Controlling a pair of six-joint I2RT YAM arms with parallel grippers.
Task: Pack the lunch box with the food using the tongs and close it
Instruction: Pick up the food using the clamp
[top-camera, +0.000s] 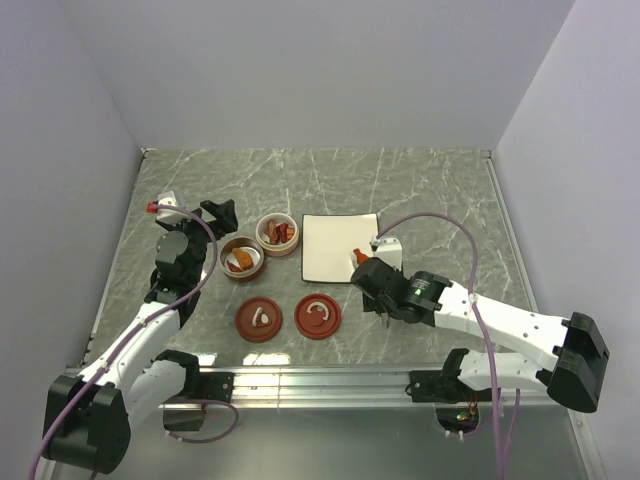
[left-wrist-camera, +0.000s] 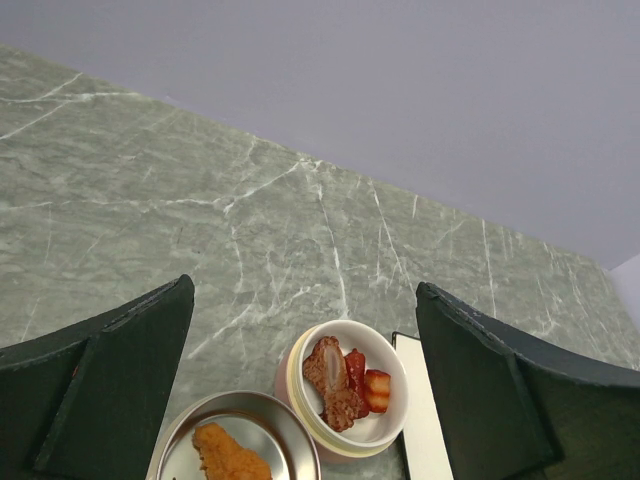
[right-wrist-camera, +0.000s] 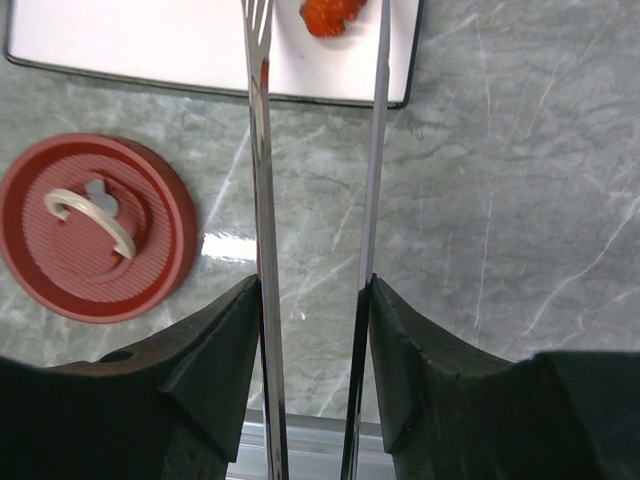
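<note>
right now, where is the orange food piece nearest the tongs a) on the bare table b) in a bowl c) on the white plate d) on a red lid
c: in the right wrist view the orange piece lies on the white plate, between the arms of the tongs gripped by the right end effector.

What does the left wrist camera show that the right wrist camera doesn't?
Only the left wrist view: a white container holding red-brown food pieces and a metal-lined container holding an orange piece. Only the right wrist view: the right gripper shut on the tongs, a red-brown lid with a white handle, and one orange-red food piece on the white plate. Both: the green marble table and that plate's edge.
</note>
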